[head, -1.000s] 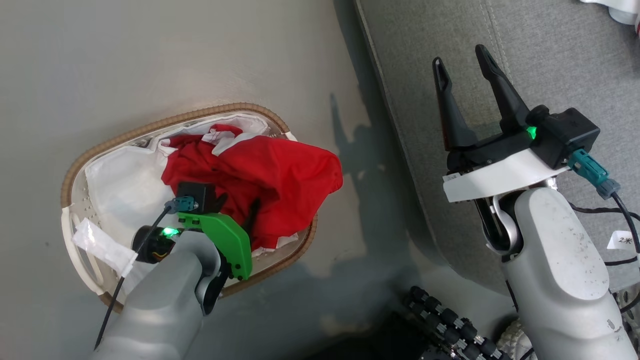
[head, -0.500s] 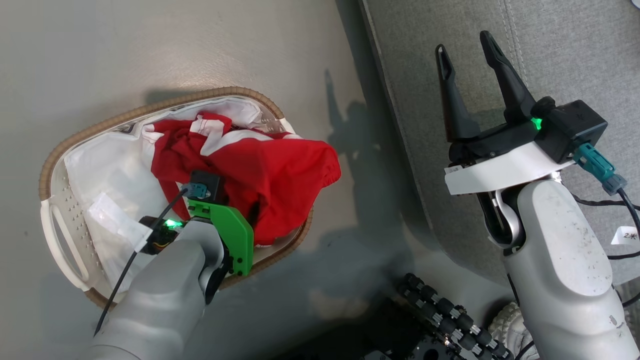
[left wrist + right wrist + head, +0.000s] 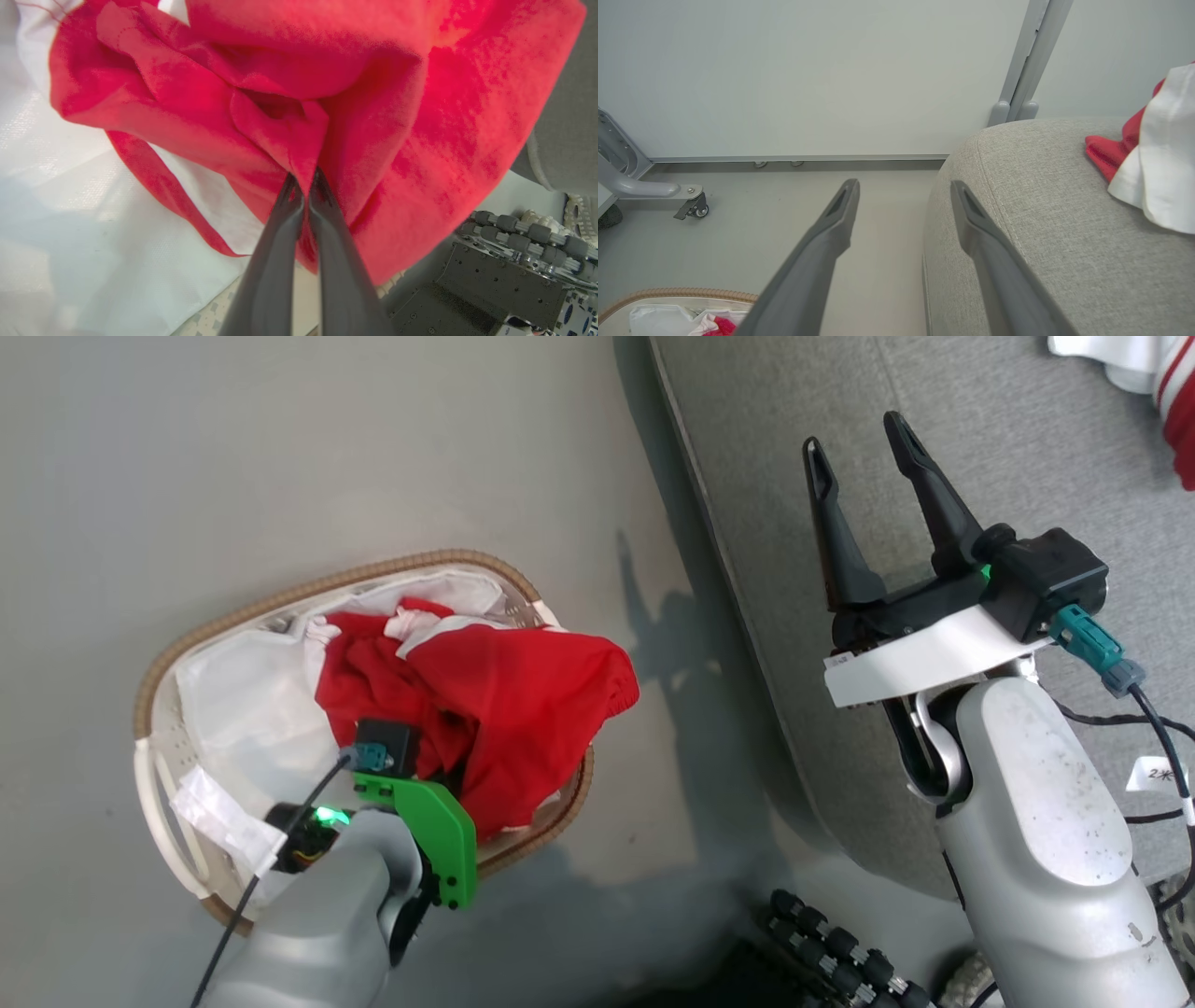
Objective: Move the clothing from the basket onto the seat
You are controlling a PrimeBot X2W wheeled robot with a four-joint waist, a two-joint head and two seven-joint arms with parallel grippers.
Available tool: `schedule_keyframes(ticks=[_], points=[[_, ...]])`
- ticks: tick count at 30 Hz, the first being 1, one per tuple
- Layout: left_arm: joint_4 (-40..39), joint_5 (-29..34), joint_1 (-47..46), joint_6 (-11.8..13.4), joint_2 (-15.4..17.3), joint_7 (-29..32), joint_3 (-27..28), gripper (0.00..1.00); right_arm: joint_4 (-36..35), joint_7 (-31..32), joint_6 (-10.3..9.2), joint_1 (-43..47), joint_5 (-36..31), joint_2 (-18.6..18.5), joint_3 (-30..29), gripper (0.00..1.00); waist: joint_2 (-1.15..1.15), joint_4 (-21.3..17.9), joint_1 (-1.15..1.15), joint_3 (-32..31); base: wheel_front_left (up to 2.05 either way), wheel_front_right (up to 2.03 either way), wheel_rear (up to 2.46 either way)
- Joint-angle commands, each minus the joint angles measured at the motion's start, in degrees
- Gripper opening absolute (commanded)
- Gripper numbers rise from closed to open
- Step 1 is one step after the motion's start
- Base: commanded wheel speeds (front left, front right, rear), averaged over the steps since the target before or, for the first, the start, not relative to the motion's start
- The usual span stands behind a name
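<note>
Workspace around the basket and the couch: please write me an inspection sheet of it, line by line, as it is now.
Surface: smooth grey floor.
Job's things: basket on the floor beside the couch; red clothing heaped inside, spilling over the rim; another red and white garment lies on the couch.
Clutter: nothing seen.
Hands: left hand shut on a fold of the red clothing; right hand open, empty, above the couch edge.
Cables: black cable at the left wrist; teal-plugged cable at the right wrist.
Surroundings: pale wall, grey post, wheeled frame leg.
</note>
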Motion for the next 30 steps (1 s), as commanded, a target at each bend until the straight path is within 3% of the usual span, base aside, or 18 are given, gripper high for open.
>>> schedule_keyframes(ticks=[1, 19, 30], points=[[-0.14, -0.76, 1.11, -0.18, -0.3, -0.86, -0.18, 0.0, 0.68, 0.0, -0.08, 1.14, -0.3, -0.18, -0.3, 1.0, 0.0, 1.31, 0.0, -4.26, 0.0, 0.0, 0.0], [-5.33, -4.16, 7.13, -0.18, -0.57, -7.72, 0.68, 0.0, 5.23, 0.0, -0.08, 8.85, -2.64, -0.21, -2.14, 1.0, 0.0, 8.67, 0.0, -22.05, 0.0, 0.0, 0.0], [-18.19, 4.04, 11.54, 1.93, 1.17, -7.66, 14.45, 0.0, 7.2, 0.0, -0.08, 14.5, -2.76, -0.21, -2.88, 1.0, 0.0, 11.05, 0.0, -30.76, 0.0, 0.0, 0.0]])
